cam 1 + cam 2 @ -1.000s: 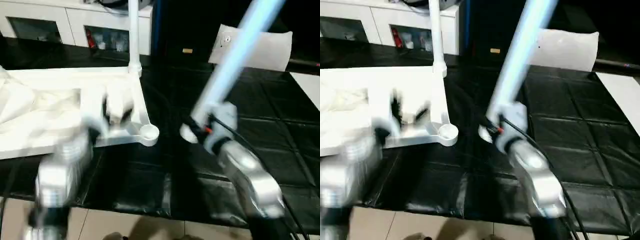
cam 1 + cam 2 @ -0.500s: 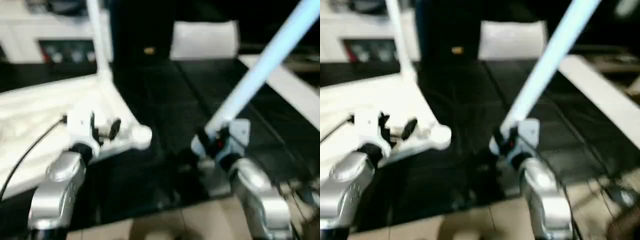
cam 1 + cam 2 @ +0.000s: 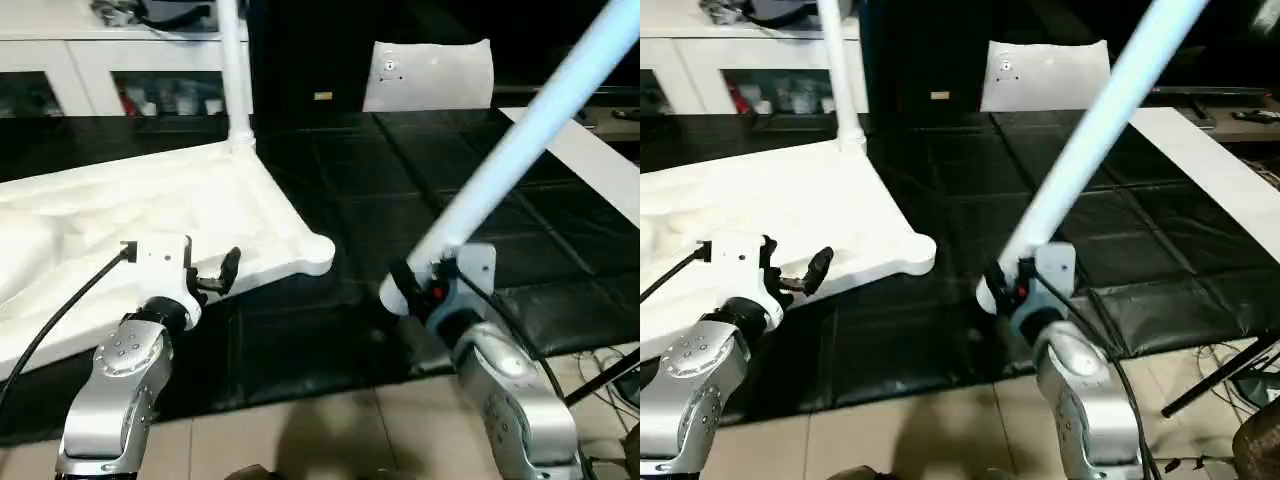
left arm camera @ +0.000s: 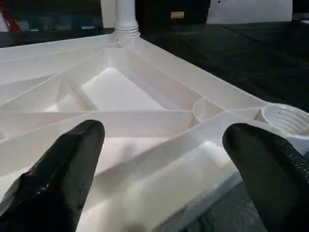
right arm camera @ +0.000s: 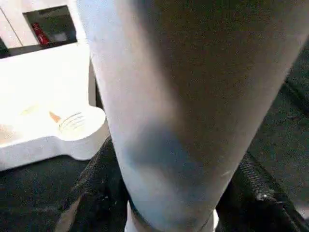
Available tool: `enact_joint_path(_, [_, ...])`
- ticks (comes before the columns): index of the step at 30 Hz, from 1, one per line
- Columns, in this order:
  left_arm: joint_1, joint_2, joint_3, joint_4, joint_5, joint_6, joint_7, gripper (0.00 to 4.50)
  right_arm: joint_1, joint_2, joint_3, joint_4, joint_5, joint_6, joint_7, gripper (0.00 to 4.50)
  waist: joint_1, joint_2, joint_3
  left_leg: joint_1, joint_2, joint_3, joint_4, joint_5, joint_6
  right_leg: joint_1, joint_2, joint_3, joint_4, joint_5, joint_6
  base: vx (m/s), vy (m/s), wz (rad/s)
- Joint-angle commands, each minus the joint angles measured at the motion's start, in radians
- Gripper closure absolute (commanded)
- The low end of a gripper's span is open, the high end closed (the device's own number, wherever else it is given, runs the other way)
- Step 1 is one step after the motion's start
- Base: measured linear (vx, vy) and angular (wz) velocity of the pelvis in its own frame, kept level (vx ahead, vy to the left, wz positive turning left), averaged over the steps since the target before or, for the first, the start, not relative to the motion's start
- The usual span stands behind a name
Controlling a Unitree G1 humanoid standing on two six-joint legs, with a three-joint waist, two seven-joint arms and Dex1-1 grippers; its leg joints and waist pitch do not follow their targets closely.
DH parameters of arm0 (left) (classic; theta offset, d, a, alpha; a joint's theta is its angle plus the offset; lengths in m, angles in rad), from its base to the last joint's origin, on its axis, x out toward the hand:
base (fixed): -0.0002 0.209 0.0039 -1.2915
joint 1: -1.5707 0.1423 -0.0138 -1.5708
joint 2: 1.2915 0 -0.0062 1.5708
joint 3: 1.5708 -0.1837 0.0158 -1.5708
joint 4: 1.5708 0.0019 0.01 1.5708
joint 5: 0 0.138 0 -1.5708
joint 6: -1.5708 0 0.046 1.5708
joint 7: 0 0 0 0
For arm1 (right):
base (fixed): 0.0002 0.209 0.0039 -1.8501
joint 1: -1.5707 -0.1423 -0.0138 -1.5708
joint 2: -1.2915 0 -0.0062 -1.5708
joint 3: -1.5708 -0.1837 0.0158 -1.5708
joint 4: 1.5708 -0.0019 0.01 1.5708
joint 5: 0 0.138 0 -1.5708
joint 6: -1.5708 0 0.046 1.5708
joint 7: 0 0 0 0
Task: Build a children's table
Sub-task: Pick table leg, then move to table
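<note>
Black padded mat (image 3: 400, 200) with a quilted grid covers the work surface; tan tiled floor (image 3: 330, 440) at the near edge. White cabinet (image 3: 110, 70) with dark glass fronts at the back left, white pillow-like block (image 3: 430, 75) at the back centre, flat white strip (image 3: 600, 170) along the right side. Cables and a black stand foot (image 3: 1210, 380) lie on the floor at lower right.

White plastic tabletop (image 3: 150, 215) lies underside up on the mat's left part, ribs forming triangular bays, smooth and glossy. One white leg (image 3: 233, 70) stands upright in its far corner socket. Near corner socket (image 4: 285, 118) is round, threaded inside, unfilled.

Left gripper (image 3: 205, 272) hovers over the tabletop's near edge, just beside that socket, black fingers (image 4: 72, 159) spread wide, nothing between them. Right gripper (image 3: 415, 285) is clamped around the thick end of a second leg (image 3: 530, 130), a long tapered round tube slanting up and to the right, held over bare mat, apart from the tabletop.
</note>
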Motion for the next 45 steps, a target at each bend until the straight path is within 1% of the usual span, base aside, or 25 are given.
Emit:
enact_joint_path(1, [-0.014,-0.004,-0.011,0.001,0.015,0.007,0.005,0.0,-0.005,-0.003,-0.008,0.012,0.007,-0.017,0.011,2.59,-0.005,-0.011,-0.022,0.093,0.133,-0.181,0.066,-0.383,-0.135,-0.049,-0.266,0.108,-0.204,-0.762,-0.093,-0.054,0.042,-0.21])
enact_joint_path(2, [-0.016,-0.009,-0.007,0.0,0.013,0.008,0.009,0.0,-0.004,-0.002,-0.007,0.015,0.008,-0.019,0.013,2.59,-0.036,0.019,0.003,0.097,0.13,-0.233,0.152,-0.211,-0.14,-0.008,-0.271,0.001,-0.231,-0.849,-0.054,-0.054,0.042,-0.21])
enact_joint_path(3, [-0.018,-0.006,-0.007,-0.002,0.014,0.008,0.007,0.0,-0.003,0.0,-0.004,0.017,0.01,-0.016,0.014,2.59,-0.087,0.086,0.021,0.011,0.169,-0.258,-0.137,-0.924,-0.244,0.068,-0.095,-0.141,-0.031,-0.512,-0.011,-0.032,0.111,-0.28])
enact_joint_path(4, [-0.018,-0.006,-0.007,-0.002,0.014,0.008,0.006,0.0,-0.003,0.0,-0.004,0.018,0.011,-0.016,0.014,2.59,-0.058,0.087,0.033,-0.132,0.089,-0.206,-0.273,-1.148,-0.357,0.156,0.003,-0.115,0.159,-0.267,-0.037,-0.06,0.18,-0.17])
enact_joint_path(5, [-0.017,-0.002,-0.009,-0.003,0.016,0.006,0.003,0.0,-0.002,0.001,-0.003,0.018,0.011,-0.015,0.014,2.59,0.015,0.086,0.027,-0.147,0.009,-0.103,-0.323,-1.22,-0.44,0.173,0.076,-0.154,0.202,-0.161,-0.048,-0.06,0.18,-0.17])
enact_joint_path(7, [-0.013,0.01,-0.021,-0.008,0.027,-0.002,-0.008,0.0,-0.001,0.001,-0.002,0.02,0.01,-0.018,0.014,2.59,0.001,0.044,-0.045,-0.116,0.004,-0.079,-0.273,-0.829,-0.526,0.197,0.035,-0.113,0.142,-0.287,-0.109,-0.038,0.052,0.01])
enact_joint_path(8, [-0.011,0.007,-0.022,-0.009,0.024,0.001,-0.009,0.0,0.001,-0.001,-0.001,0.022,0.007,-0.02,0.015,2.59,-0.055,-0.049,-0.135,0.063,0.114,-0.194,0.123,-0.024,-0.316,0.034,-0.268,0.023,-0.051,-0.475,-0.137,0.0,0.0,0.0])
enact_joint_path(9, [-0.011,-0.001,-0.018,-0.009,0.019,0.002,-0.006,0.0,0.0,-0.004,-0.002,0.024,0.007,-0.02,0.016,2.59,-0.044,-0.053,-0.107,-0.041,0.099,-0.18,0.089,0.057,-0.213,0.139,-0.248,0.039,-0.083,-0.303,-0.225,0.113,-0.107,-0.3])
enact_joint_path(10, [-0.011,-0.004,-0.016,-0.009,0.017,0.002,-0.004,0.0,0.0,-0.004,-0.002,0.024,0.007,-0.02,0.017,2.59,0.033,0.003,-0.065,-0.081,0.115,-0.174,0.043,0.121,-0.145,0.162,-0.203,-0.004,-0.07,0.016,-0.282,0.077,-0.022,-0.17])
enact_joint_path(11, [-0.011,-0.011,-0.013,-0.011,0.016,0.002,0.0,0.0,-0.001,-0.008,-0.002,0.023,0.007,-0.018,0.019,2.59,-0.004,0.033,-0.07,-0.005,0.264,-0.262,-0.033,0.132,-0.142,0.123,-0.141,-0.026,0.056,0.093,-0.235,0.077,-0.022,-0.17])
enact_joint_path(13, [-0.006,-0.013,-0.015,-0.013,0.023,-0.004,0.002,0.0,-0.002,-0.016,0.002,0.021,0.003,-0.016,0.025,2.59,-0.015,0.075,-0.074,0.043,0.154,-0.255,-0.102,0.258,-0.227,0.057,0.018,-0.051,0.127,0.011,-0.117,-0.046,0.114,-0.1])
enact_joint_path(14, [-0.001,-0.014,-0.018,-0.016,0.027,-0.008,0.002,0.0,-0.003,-0.021,0.005,0.019,-0.001,-0.015,0.031,2.59,-0.009,0.043,-0.056,-0.006,0.142,-0.187,-0.19,-0.06,-0.462,0.058,0.032,-0.024,0.132,-0.041,0.013,-0.06,0.12,-0.08])
enact_joint_path(16, [0.001,-0.019,-0.019,-0.019,0.026,-0.015,0.008,0.0,-0.003,-0.022,0.004,0.02,-0.002,-0.017,0.034,2.59,0.006,-0.011,-0.066,0.009,0.12,-0.173,-0.149,-0.425,-0.364,0.032,-0.074,0.054,-0.002,-0.122,-0.02,-0.091,-0.053,0.07])
enact_joint_path(17, [0.001,-0.023,-0.019,-0.02,0.026,-0.02,0.012,0.0,-0.004,-0.024,0.003,0.021,-0.001,-0.018,0.035,2.59,0.022,-0.026,-0.066,0.015,0.118,-0.164,-0.036,-0.276,-0.189,0.045,-0.213,0.111,-0.098,-0.269,-0.11,-0.092,-0.114,0.0])
enact_joint_path(18, [-0.001,-0.029,-0.019,-0.021,0.024,-0.025,0.015,0.0,-0.007,-0.029,0.004,0.024,0.0,-0.018,0.037,2.59,0.03,-0.042,-0.058,0.0,0.121,-0.164,0.002,-0.116,-0.116,0.061,-0.238,0.128,-0.121,-0.278,-0.131,-0.051,-0.108,-0.03])
enact_joint_path(22, [0.004,-0.054,-0.017,-0.043,0.02,-0.043,0.021,0.0,-0.017,-0.049,0.017,0.024,-0.003,-0.015,0.053,2.59,0.013,0.005,-0.04,0.003,0.204,-0.174,-0.155,-0.418,-0.137,0.058,-0.069,0.044,-0.046,-0.389,-0.152,-0.071,-0.055,-0.08])
enact_joint_path(30, [0.03,-0.077,-0.021,-0.055,0.017,-0.053,0.024,0.0,-0.03,-0.089,0.037,0.005,-0.004,0.01,0.087,2.59,0.038,-0.029,-0.037,0.005,0.166,-0.094,-0.102,-0.345,-0.046,0.107,-0.117,0.054,-0.162,-0.761,-0.073,-0.003,0.001,-0.02])
enact_joint_path(34, [0.029,-0.084,-0.02,-0.054,0.021,-0.053,0.031,0.0,-0.036,-0.099,0.041,0.002,-0.011,0.008,0.093,2.59,0.023,0.004,-0.049,-0.007,0.114,-0.145,-0.172,-0.375,0.067,0.2,-0.044,-0.046,-0.155,-0.443,-0.04,0.104,0.036,0.08])
enact_joint_path(36, [0.031,-0.086,-0.019,-0.055,0.021,-0.054,0.031,0.0,-0.037,-0.102,0.043,0.001,-0.013,0.009,0.093,2.59,0.001,0.008,-0.055,0.062,0.111,-0.206,-0.174,-0.287,0.202,0.181,-0.001,-0.068,-0.122,-0.341,-0.017,0.165,0.051,0.42])
enact_joint_path(38, [0.035,-0.089,-0.018,-0.056,0.022,-0.055,0.031,0.0,-0.035,-0.106,0.044,0.0,-0.016,0.001,0.091,2.59,-0.057,-0.004,-0.077,0.218,0.163,-0.369,-0.15,-0.211,0.481,0.012,0.05,-0.013,0.067,-0.263,0.012,0.229,0.019,0.58])
enact_joint_path(39, [0.037,-0.089,-0.019,-0.056,0.021,-0.056,0.029,0.0,-0.032,-0.104,0.041,-0.001,-0.012,-0.003,0.088,2.59,-0.063,-0.004,-0.075,0.234,0.21,-0.314,-0.122,-0.156,0.441,-0.033,0.023,0.024,0.083,-0.209,0.025,0.201,-0.018,0.72])
enact_joint_path(41, [0.039,-0.087,-0.032,-0.054,0.021,-0.061,0.016,0.0,-0.021,-0.103,0.031,-0.005,-0.01,-0.017,0.083,2.59,-0.043,-0.029,-0.048,0.12,0.17,-0.226,-0.185,-0.183,0.376,-0.017,0.022,0.048,0.116,-0.04,0.049,0.164,-0.056,0.43])
enact_joint_path(43, [0.037,-0.088,-0.037,-0.054,0.023,-0.062,0.013,0.0,-0.017,-0.103,0.029,-0.007,-0.009,-0.018,0.086,2.59,-0.032,-0.079,-0.052,0.075,0.084,-0.158,-0.166,-0.315,0.248,0.053,-0.029,0.117,-0.046,-0.061,0.035,0.116,-0.103,0.01])
enact_joint_path(44, [0.034,-0.088,-0.038,-0.053,0.025,-0.061,0.015,0.0,-0.015,-0.106,0.031,-0.008,-0.013,-0.019,0.087,2.59,0.013,-0.108,-0.061,0.023,0.013,-0.11,0.032,-0.207,0.18,0.131,-0.15,0.238,-0.151,-0.479,0.075,0.1,-0.125,-0.02])
enact_joint_path(45, [0.032,-0.09,-0.039,-0.05,0.027,-0.061,0.016,0.0,-0.013,-0.107,0.032,-0.011,-0.014,-0.02,0.088,2.59,0.02,-0.098,-0.06,0.009,0.021,-0.117,0.075,-0.15,0.144,0.139,-0.175,0.259,-0.155,-0.589,0.049,0.127,-0.142,-0.05])
